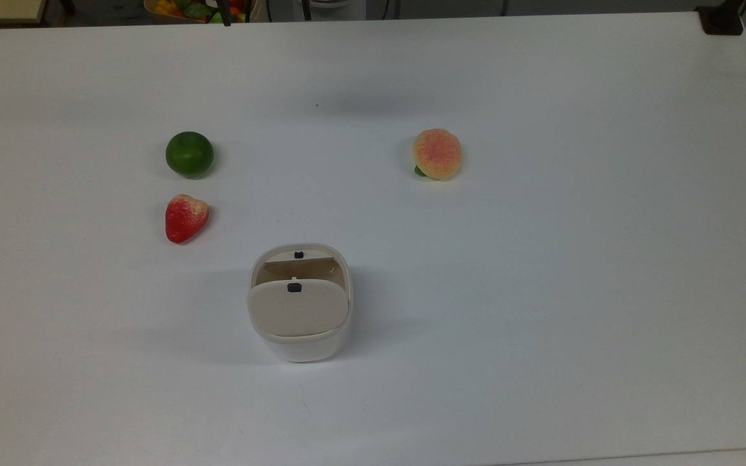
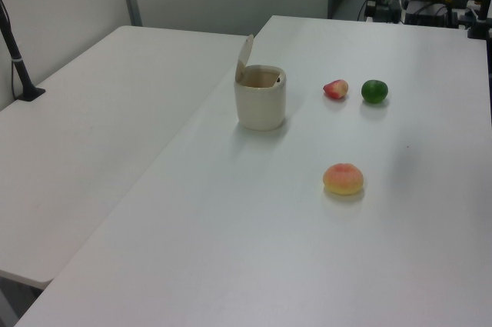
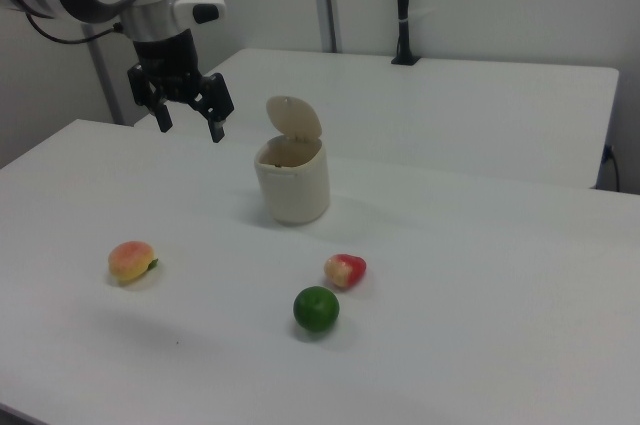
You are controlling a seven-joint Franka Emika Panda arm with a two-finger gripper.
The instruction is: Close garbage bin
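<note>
Right view: garbage bin (image 3: 292, 182) lid up, spread-fingered empty gripper (image 3: 190, 120) alongside.

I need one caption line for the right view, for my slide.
Open gripper hangs above the table, beside the garbage bin with raised lid; peach, strawberry, lime nearby.

**Table layout**

On the table (image 1: 541, 291), in the top view, the garbage bin (image 1: 300, 323) sits nearest the bottom edge; the strawberry (image 1: 186, 218) lies to its upper left; the lime (image 1: 189, 154) just above that; the peach (image 1: 437, 154) well apart to the right.
</note>
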